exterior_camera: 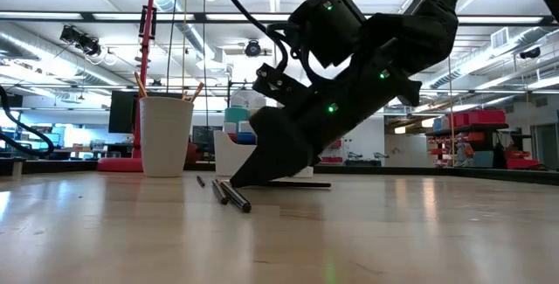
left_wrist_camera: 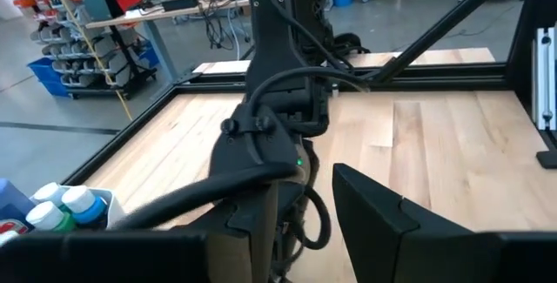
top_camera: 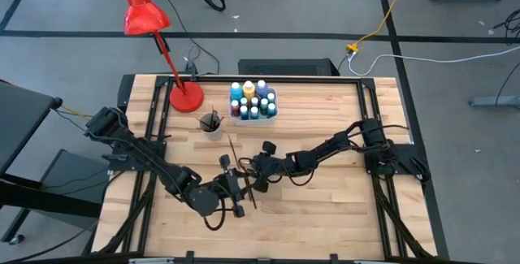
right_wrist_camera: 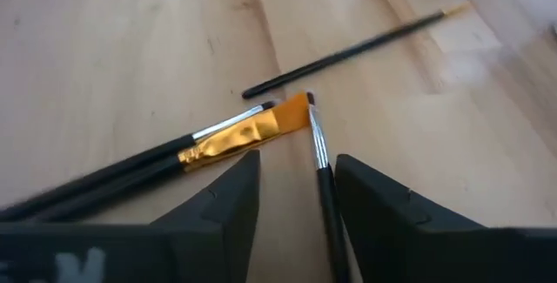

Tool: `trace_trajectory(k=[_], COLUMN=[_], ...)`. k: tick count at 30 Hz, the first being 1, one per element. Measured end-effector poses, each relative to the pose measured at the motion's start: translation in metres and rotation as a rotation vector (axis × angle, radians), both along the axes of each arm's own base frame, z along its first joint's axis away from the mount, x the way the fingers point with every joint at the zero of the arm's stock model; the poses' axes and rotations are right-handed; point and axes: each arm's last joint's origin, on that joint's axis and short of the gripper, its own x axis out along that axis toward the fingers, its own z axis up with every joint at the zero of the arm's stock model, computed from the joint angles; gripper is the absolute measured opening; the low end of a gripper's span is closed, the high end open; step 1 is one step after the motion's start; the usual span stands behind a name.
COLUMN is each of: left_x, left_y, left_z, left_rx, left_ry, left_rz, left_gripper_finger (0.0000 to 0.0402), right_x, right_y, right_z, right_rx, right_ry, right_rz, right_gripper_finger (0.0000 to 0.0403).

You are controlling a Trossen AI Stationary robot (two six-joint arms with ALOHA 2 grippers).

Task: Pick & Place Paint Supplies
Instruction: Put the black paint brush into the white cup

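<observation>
Several thin dark-handled paintbrushes lie flat on the wooden table near its middle [top_camera: 236,157], [exterior_camera: 229,194]. In the right wrist view one thin brush [right_wrist_camera: 320,157] runs between the open fingers of my right gripper [right_wrist_camera: 298,165], beside a flat brush with a gold ferrule [right_wrist_camera: 231,137] and another thin brush [right_wrist_camera: 348,50]. My right gripper [top_camera: 258,175] slants down until its tips are at the tabletop [exterior_camera: 253,175]. My left gripper [top_camera: 237,195] is open just on the near side of it and holds nothing [left_wrist_camera: 300,222]. Small paint bottles [top_camera: 252,100] stand in a white tray [top_camera: 274,111].
A white cup holding brushes [top_camera: 211,124], [exterior_camera: 166,135] stands left of the tray. The red desk lamp's base [top_camera: 186,97] sits at the table's far left. The right arm [left_wrist_camera: 278,135] fills the space straight ahead of my left gripper. Bare wood lies toward the near and right edges.
</observation>
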Motion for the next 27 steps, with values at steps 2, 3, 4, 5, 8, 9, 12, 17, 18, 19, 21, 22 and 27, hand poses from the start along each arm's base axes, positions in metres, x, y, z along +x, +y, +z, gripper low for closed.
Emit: trace_trajectory(k=[2, 3, 4, 5, 8, 9, 12, 17, 18, 19, 21, 22, 27], left_x=[0.0, 0.0, 0.0, 0.0, 0.0, 0.0, 0.0, 0.001, 0.001, 0.001, 0.001, 0.001, 0.001], left_y=[0.0, 0.0, 0.0, -0.001, -0.001, -0.001, -0.003, -0.004, -0.004, -0.004, -0.004, -0.004, -0.004], left_z=[0.0, 0.0, 0.0, 0.0, -0.001, -0.001, -0.001, -0.001, -0.001, -0.001, -0.001, -0.001, -0.001], left_rx=[-0.008, -0.009, -0.012, -0.016, -0.05, -0.064, -0.1, -0.134, -0.138, -0.141, -0.151, -0.156, -0.157], left_ry=[-0.003, -0.003, -0.001, 0.001, -0.002, -0.004, -0.008, -0.006, -0.006, -0.007, -0.009, -0.01, -0.009], left_rz=[0.001, 0.0, -0.005, -0.015, -0.029, -0.033, -0.063, -0.088, -0.09, -0.089, -0.088, -0.088, -0.087], left_gripper_finger=[0.0121, 0.0121, 0.0121, 0.0121, 0.0121, 0.0121, 0.0121, 0.0121, 0.0121, 0.0121, 0.0121, 0.0121, 0.0121], right_x=[0.001, 0.001, 0.001, 0.002, 0.003, 0.003, 0.003, 0.003, 0.003, 0.003, 0.003, 0.002, -0.009], right_y=[-0.003, -0.005, -0.007, -0.01, -0.021, -0.024, -0.031, -0.032, -0.031, -0.031, -0.03, -0.029, -0.027], right_z=[0.0, 0.0, 0.0, -0.001, -0.001, -0.001, -0.001, -0.001, -0.001, 0.0, 0.003, 0.007, 0.035], right_rx=[-0.031, -0.028, -0.012, 0.015, 0.108, 0.127, 0.127, 0.091, 0.08, 0.068, 0.046, 0.039, 0.016], right_ry=[0.018, 0.023, 0.025, 0.025, 0.025, 0.026, 0.033, 0.034, 0.032, 0.031, 0.032, 0.034, 0.086], right_rz=[0.065, 0.088, 0.107, 0.118, 0.127, 0.134, 0.142, 0.166, 0.169, 0.167, 0.173, 0.174, 0.179], right_gripper_finger=[0.0138, 0.0131, 0.0124, 0.0117, 0.0093, 0.0083, 0.0047, 0.0013, 0.0015, 0.0016, 0.0012, 0.0009, 0.0004])
